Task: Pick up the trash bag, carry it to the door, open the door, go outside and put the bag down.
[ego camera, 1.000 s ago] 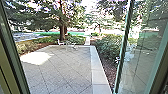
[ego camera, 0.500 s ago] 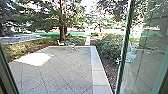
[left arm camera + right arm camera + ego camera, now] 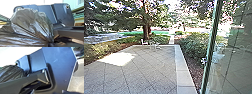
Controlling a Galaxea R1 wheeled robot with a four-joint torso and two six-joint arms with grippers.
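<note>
The left pincer (image 3: 53, 43) is clamped on the trash bag's (image 3: 30, 23) bunched neck; the right pincer's (image 3: 48, 92) state I cannot tell.

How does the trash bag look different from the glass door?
The trash bag is dark, but the glass door is paler, with a greenish edge. The trash bag is puffy and crumpled, full of wrinkles, while the glass door is flat and smooth. Both are shiny: the trash bag has bright glints and the glass door has faint reflections.

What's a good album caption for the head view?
A paved patio beside leafy bushes, seen past a glass door.
</note>
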